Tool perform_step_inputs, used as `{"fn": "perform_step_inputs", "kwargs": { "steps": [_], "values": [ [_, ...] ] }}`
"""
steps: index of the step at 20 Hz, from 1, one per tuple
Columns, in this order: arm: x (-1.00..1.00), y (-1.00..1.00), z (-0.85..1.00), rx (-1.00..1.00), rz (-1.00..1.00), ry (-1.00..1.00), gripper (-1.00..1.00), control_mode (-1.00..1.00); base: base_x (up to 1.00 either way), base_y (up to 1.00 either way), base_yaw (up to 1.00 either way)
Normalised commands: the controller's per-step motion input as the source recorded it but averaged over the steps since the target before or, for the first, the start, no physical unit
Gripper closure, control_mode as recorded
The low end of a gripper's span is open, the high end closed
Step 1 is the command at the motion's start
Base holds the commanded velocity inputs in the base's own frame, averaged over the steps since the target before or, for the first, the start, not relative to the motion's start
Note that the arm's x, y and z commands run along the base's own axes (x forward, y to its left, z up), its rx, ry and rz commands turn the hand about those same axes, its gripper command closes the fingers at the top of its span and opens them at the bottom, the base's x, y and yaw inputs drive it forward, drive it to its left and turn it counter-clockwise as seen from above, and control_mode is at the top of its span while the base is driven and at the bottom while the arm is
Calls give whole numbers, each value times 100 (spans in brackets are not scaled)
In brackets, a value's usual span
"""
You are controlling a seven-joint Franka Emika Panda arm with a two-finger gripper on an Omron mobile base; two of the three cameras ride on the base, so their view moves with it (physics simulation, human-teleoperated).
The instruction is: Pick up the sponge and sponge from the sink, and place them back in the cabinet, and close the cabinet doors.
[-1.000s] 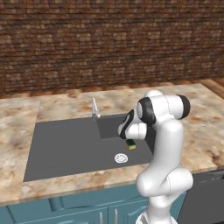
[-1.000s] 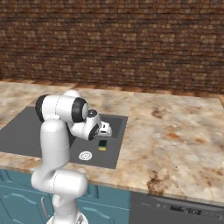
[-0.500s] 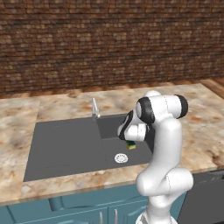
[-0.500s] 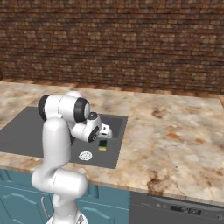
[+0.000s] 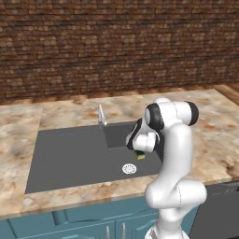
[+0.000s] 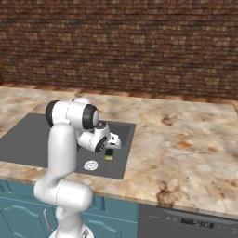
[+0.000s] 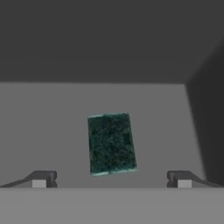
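Note:
One sponge lies flat on the floor of the sink, dark green face up, near the basin's right wall. My gripper hangs open just above it, one fingertip to each side and wider apart than the sponge. In the base views my hand reaches down into the basin, and the sponge's yellow edge peeks out below it beside the white drain. From the right, the sponge shows under the hand. The cabinet and its doors are in view below the counter.
A small silver faucet stands at the sink's back edge. Tan marble counter frames the basin, with a brick wall behind. Teal drawers and a black appliance front sit below the counter.
My hand has shifted only slightly over the sponge. The jaws have stayed open and the sponge has not moved.

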Motion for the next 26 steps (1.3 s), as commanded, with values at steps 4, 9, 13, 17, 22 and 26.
{"fn": "perform_step_inputs", "kwargs": {
  "steps": [4,9,13,17,22,26],
  "values": [
    [3,0,-25,0,0,0,-100,-100,0,0,0],
    [4,0,-27,0,0,0,-100,-100,0,0,0],
    [6,0,-22,0,0,0,-100,-100,0,0,0],
    [13,0,-14,0,0,0,-100,-100,0,0,0],
    [21,0,-11,0,0,0,-100,-100,0,0,0],
    [24,0,-9,0,0,0,-100,-100,0,0,0]
  ]
}}
